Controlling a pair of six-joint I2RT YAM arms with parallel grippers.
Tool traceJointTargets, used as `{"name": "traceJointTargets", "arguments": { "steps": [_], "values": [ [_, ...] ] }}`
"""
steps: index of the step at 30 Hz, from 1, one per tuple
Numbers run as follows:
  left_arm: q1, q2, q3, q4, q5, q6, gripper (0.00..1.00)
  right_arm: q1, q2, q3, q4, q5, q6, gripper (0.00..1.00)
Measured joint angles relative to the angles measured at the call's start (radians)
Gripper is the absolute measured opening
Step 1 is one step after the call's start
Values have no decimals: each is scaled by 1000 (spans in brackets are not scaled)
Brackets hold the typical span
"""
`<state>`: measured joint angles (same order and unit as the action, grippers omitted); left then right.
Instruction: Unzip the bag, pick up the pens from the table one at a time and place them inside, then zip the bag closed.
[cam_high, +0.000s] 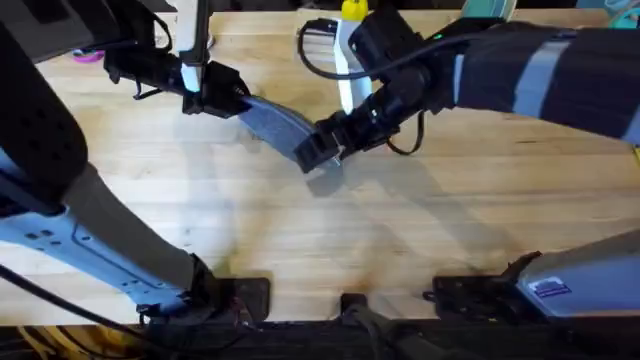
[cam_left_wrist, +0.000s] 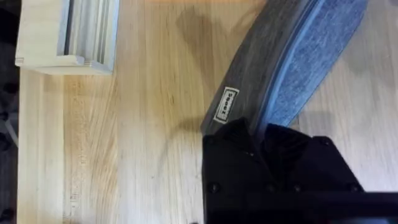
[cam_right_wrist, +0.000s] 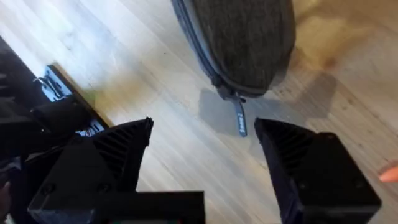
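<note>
The grey-blue fabric pencil pouch (cam_high: 278, 125) hangs above the pale wooden tabletop (cam_high: 420, 230). The left end effector (cam_high: 205, 92) grips 1 end; the right end effector (cam_right_wrist: 202, 149) stands open at the zipper pull (cam_right_wrist: 239, 118).

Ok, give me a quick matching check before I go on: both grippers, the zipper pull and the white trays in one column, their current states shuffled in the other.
Things:
1. left gripper
2. right gripper
3. zipper pull
4. white trays

States:
A. open, fingers apart, holding nothing
B. resting on the table, untouched
C. shut on one end of the bag
D. hanging free from the bag's other end

Pairs: 1-C, 2-A, 3-D, 4-B
</note>
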<state>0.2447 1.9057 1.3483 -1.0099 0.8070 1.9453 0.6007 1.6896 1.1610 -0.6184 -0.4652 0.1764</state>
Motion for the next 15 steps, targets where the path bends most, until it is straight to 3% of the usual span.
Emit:
{"name": "traceJointTargets", "arguments": {
  "steps": [15],
  "values": [
    [0,0,0,0,0,0,43,6,36,-2,118,1,9,971]
  ]
}}
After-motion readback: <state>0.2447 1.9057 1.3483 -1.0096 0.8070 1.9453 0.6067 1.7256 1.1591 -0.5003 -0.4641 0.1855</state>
